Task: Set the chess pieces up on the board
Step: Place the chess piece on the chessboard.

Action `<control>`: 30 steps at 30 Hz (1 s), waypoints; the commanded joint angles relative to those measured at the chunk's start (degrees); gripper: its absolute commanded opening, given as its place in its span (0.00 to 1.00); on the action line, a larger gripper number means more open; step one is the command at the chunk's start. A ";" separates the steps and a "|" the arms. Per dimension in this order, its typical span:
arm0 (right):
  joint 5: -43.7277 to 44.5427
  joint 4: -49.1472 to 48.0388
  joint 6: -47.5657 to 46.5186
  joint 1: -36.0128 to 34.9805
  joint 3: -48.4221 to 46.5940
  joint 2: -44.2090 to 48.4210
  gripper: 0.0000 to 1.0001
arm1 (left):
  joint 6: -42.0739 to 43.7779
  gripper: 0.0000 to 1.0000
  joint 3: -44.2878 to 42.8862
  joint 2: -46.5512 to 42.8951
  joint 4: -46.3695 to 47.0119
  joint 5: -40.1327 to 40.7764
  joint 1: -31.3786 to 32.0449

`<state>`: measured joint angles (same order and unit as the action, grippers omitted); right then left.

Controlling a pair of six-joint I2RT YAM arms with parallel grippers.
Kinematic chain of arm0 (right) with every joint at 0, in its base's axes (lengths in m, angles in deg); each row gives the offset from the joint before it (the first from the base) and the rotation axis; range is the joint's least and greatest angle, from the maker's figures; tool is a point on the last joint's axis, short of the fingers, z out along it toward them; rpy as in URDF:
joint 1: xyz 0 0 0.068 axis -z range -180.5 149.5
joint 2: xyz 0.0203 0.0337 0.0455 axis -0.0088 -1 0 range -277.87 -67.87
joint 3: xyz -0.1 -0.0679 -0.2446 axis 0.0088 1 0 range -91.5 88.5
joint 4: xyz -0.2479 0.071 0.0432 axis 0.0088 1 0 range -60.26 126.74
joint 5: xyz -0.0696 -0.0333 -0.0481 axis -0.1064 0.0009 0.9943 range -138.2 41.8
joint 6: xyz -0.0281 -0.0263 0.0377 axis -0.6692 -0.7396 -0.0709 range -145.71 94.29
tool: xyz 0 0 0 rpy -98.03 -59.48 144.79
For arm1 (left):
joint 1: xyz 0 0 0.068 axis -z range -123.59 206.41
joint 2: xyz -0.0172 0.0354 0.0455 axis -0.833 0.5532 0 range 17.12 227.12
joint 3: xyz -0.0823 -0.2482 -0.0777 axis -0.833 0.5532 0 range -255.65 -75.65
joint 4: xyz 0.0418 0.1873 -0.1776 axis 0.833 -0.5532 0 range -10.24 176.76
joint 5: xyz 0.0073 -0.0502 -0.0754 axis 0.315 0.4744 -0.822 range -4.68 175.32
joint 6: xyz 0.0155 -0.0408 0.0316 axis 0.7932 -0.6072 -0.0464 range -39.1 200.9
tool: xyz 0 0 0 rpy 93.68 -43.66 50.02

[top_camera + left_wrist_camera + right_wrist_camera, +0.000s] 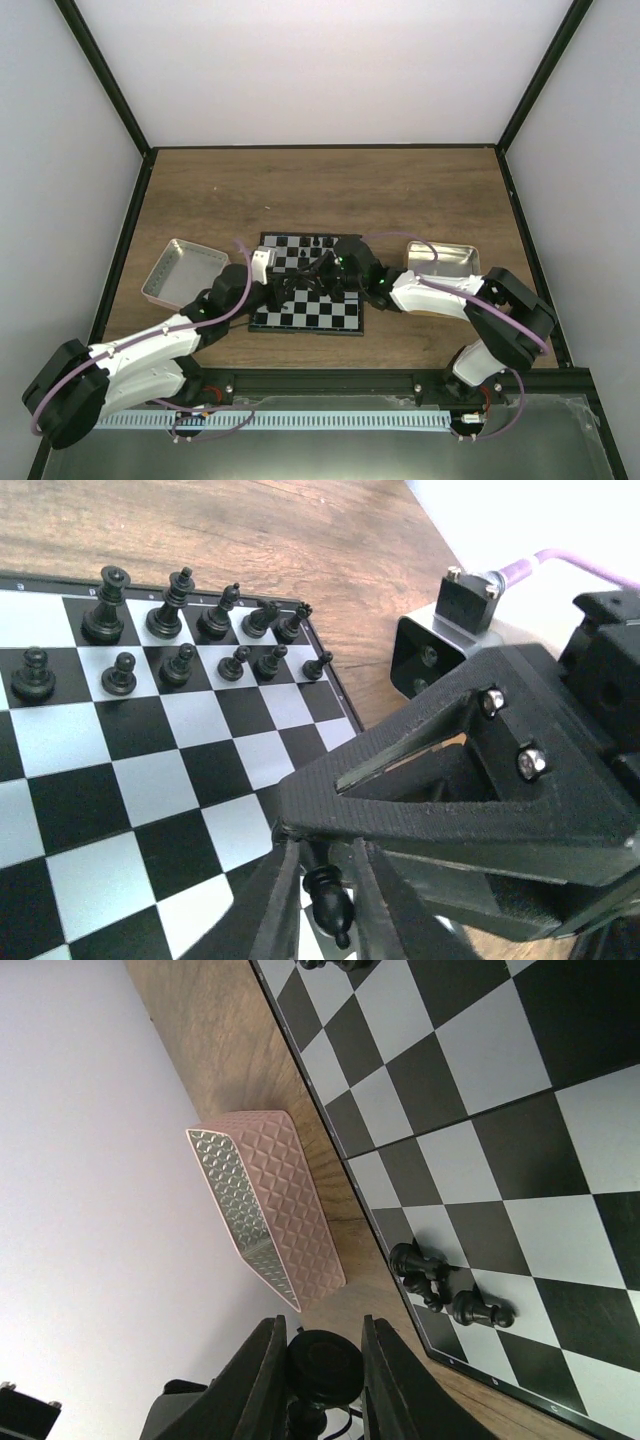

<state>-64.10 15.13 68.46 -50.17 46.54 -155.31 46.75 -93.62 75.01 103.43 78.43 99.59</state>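
The board (330,310) lies at the table's middle. In the left wrist view, two rows of black pieces (180,630) stand at its far edge (150,780). My left gripper (325,905) is shut on a small black piece (330,898) whose tip points at the camera. One of the right gripper's fingers (400,810) reaches down to the same spot. In the right wrist view, my right gripper (322,1360) is shut on a black piece (325,1368) seen base-on. Three black pieces (440,1285) lie at a board corner (520,1190). In the top view both grippers, left (298,288) and right (316,279), meet above the board. No white pieces show.
A pink tray (185,272) stands left of the board, also in the right wrist view (270,1200). A tan tray (445,260) stands to the right, partly under my right arm. Bare wood lies behind the board, with walls all round.
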 commanded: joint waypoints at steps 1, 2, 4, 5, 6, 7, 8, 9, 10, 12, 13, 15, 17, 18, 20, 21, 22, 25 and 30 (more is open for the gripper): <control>-0.85 -1.17 0.65 0.10 0.10 -0.62 0.19 | 0.58 0.13 -0.20 0.05 0.15 0.48 0.00; -0.82 -1.16 0.39 0.08 0.12 -0.70 0.19 | 0.64 0.09 -0.54 0.03 -0.57 0.82 0.06; -0.48 -1.00 -0.52 0.12 0.03 -0.73 0.22 | 1.02 0.04 -1.82 0.23 -2.92 1.80 0.05; -0.03 -0.80 -1.30 0.06 -0.06 -0.64 0.24 | 1.39 0.04 -2.71 0.41 -5.41 2.26 0.06; 0.55 -0.40 -2.36 0.03 -0.38 -0.55 0.27 | 1.85 0.04 -3.75 0.77 -7.33 2.50 0.04; 1.17 0.63 -3.50 0.13 -0.78 -0.43 0.30 | 2.26 0.04 -4.91 1.13 -10.02 2.77 0.04; 1.93 2.15 -4.54 0.18 -1.02 -0.19 0.34 | 2.78 0.04 -6.39 1.62 -12.79 3.08 0.02; 2.92 3.04 -5.92 0.19 -1.10 0.14 0.41 | 3.37 0.04 -8.01 2.57 -16.41 3.30 -0.01; 4.24 4.56 -7.26 0.19 -1.20 0.70 0.45 | 4.24 0.04 -9.88 3.49 -20.22 3.37 0.03; 8.00 7.79 -9.77 0.23 -1.09 2.73 0.53 | 5.72 0.04 -13.71 5.57 -28.28 4.00 0.01; 11.17 9.89 -10.87 0.25 -0.89 4.02 0.57 | 6.49 0.04 -16.26 6.74 -31.97 4.48 0.01; 15.77 13.53 -12.88 0.56 0.01 6.80 0.59 | 7.47 0.04 -19.42 9.69 -38.80 5.09 -0.08; 20.08 16.61 -14.52 0.88 1.16 9.86 0.60 | 6.93 0.04 -23.00 13.89 -44.33 4.93 -0.18; 22.22 18.33 -15.26 0.97 1.56 11.54 0.60 | 7.03 0.04 -25.51 16.67 -47.51 4.88 -0.23; 26.02 21.73 -16.46 0.98 2.52 14.66 0.60 | 8.05 0.04 -30.01 21.76 -53.20 4.37 -0.20; 27.51 23.15 -16.90 0.98 3.03 16.14 0.60 | 8.65 0.04 -31.98 23.76 -54.86 3.77 -0.27; 28.86 24.23 -17.24 0.98 3.66 17.64 0.60 | 8.94 0.04 -33.62 25.38 -56.34 3.51 -0.23; 31.68 26.38 -17.99 0.98 5.67 21.76 0.60 | 10.37 0.04 -38.09 28.86 -59.47 3.14 -0.22; 34.05 27.66 -18.80 0.98 8.81 26.31 0.61 | 12.24 0.05 -44.81 35.74 -65.27 4.48 -0.27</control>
<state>-35.97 38.95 51.41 -49.43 53.60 -131.71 56.52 -134.17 107.14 45.48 82.19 99.52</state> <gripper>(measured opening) 0.608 0.086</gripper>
